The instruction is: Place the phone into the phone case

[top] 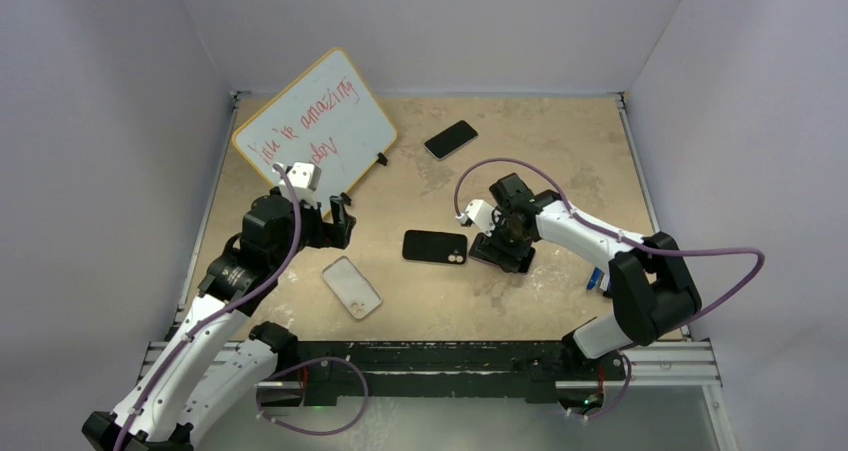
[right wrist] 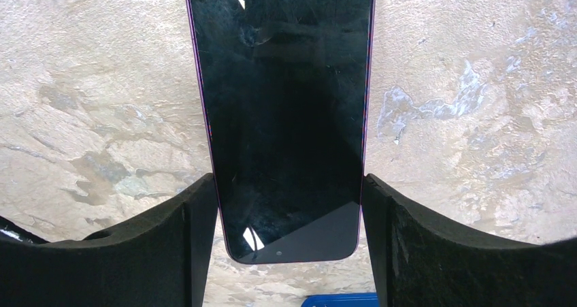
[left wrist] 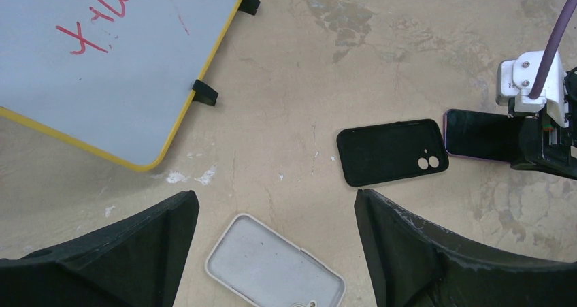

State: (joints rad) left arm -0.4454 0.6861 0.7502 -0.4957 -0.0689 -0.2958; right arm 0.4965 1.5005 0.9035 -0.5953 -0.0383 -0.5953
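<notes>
Black padded fingers (right wrist: 170, 252) of the right gripper (right wrist: 289, 184) fill the bottom of the right wrist view, 1 on each side of the phone (right wrist: 286, 116). Their inner faces sit against the phone's 2 long edges near one end, so the gripper reads as closed on the phone across its width. That is probably because the narrow sides are the only faces a grip can reach on such a flat slab. The dark glass screen faces up, edged by a thin purple rim. The phone is resting on the mottled beige table (top: 560, 151). A sliver of a blue object (right wrist: 338, 299) shows at the bottom edge.

Seen from above, the phone case (top: 352, 286), a translucent whitish shell, lies flat near the front of the table. It is well apart from the right gripper, off to that gripper's left. A black case (top: 435, 247) with 2 round camera holes lies between them, just beside the phone.

The left gripper (top: 342, 221) hovers just beyond the phone case, jaws spread wide and empty. In its wrist view the shell sits low between its 2 fingers, a placement that would suit steadying the shell.

A second phone (top: 450, 139) lies farther back. A yellow-framed whiteboard (top: 315, 121) with red writing sits at the far left.
</notes>
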